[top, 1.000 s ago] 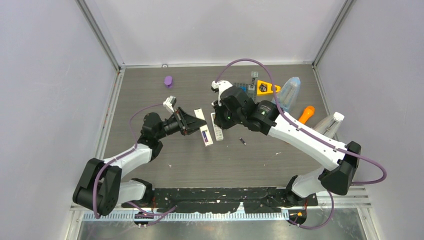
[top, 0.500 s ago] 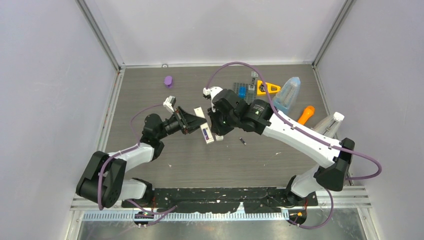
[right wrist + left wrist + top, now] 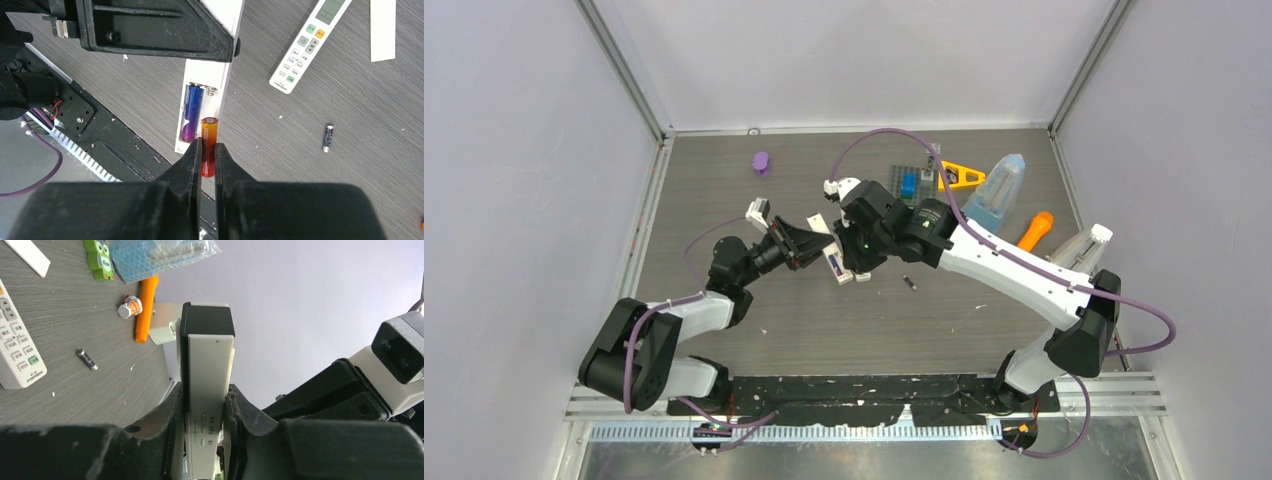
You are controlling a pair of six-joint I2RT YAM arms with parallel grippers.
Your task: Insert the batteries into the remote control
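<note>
My left gripper is shut on a white remote control, holding it above the table. In the right wrist view its back faces the camera, the battery bay open, with a blue battery lying in the left slot. My right gripper is shut on a red-orange battery, whose tip is at the bay's right slot. Seen from above, the two grippers meet at the remote control. A blackish battery lies loose on the table to the right.
A second white remote lies buttons-up beyond the held one, with a white cover strip near it. At the back right are an orange triangle, a bubble-wrap bag and an orange carrot toy. A purple piece sits back left.
My right arm has moved slightly with the red-orange battery, closer to the held remote's open bay. The left gripper has shifted slightly towards it with the remote.
</note>
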